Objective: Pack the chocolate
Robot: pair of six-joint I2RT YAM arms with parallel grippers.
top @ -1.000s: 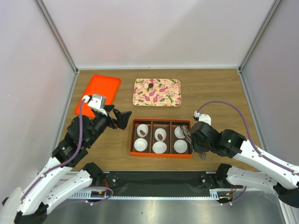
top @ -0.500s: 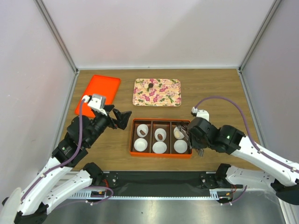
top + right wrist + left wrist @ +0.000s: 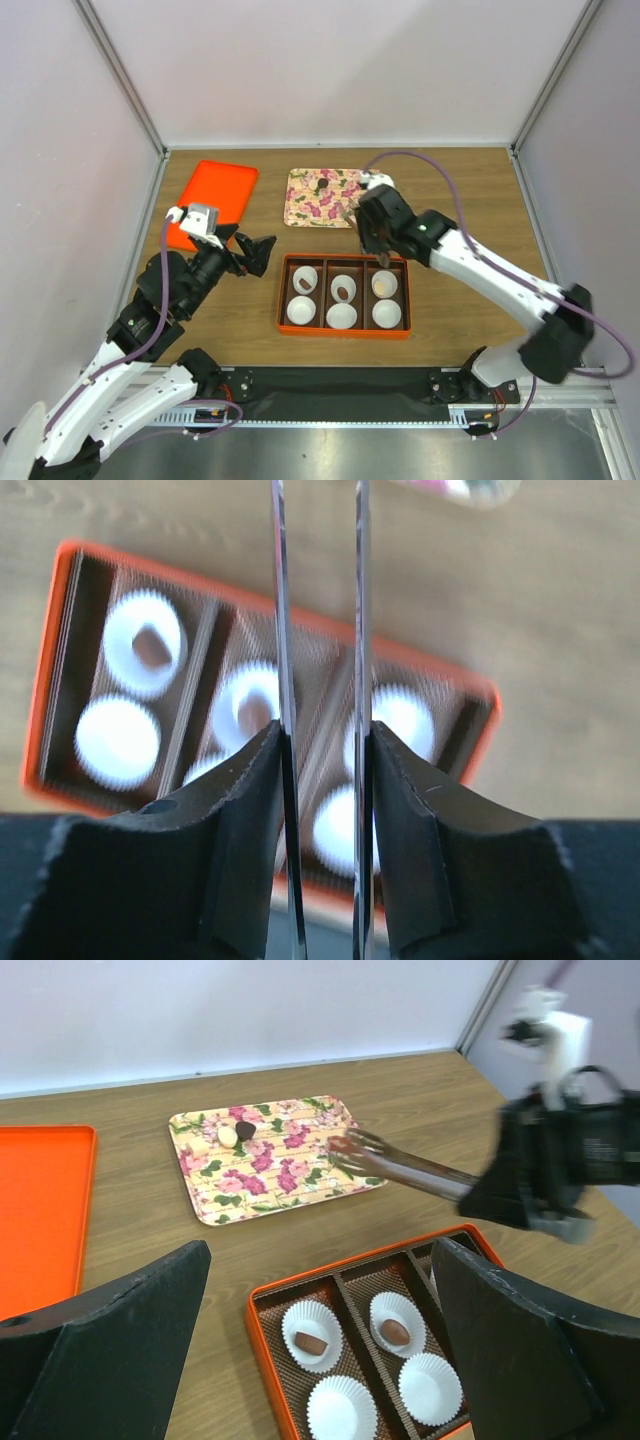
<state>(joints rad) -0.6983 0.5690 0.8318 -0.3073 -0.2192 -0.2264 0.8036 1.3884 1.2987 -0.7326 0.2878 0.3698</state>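
One dark chocolate [image 3: 322, 185] lies on the flowered tray [image 3: 360, 205], also in the left wrist view [image 3: 245, 1130], with pale lumps [image 3: 228, 1136] beside it. The orange box [image 3: 285, 300] holds six white paper cups. Chocolates sit in the back left cup [image 3: 310, 1341] and the back middle cup [image 3: 395, 1332]; the back right cup [image 3: 383, 284] holds a light-brown piece. My right gripper [image 3: 372, 228] [image 3: 320, 750] is shut on metal tongs [image 3: 400, 1165], whose empty tips hang over the tray's right part. My left gripper [image 3: 265, 255] [image 3: 320, 1250] is open and empty, left of the box.
A flat orange tray [image 3: 212, 198] lies at the back left, also in the left wrist view [image 3: 40, 1210]. White walls close the table on three sides. The right arm reaches across behind the box's right end.
My right arm has swung from the box's right end, where the tongs were at the back right cup, up and back to the flowered tray. The left arm has barely moved.
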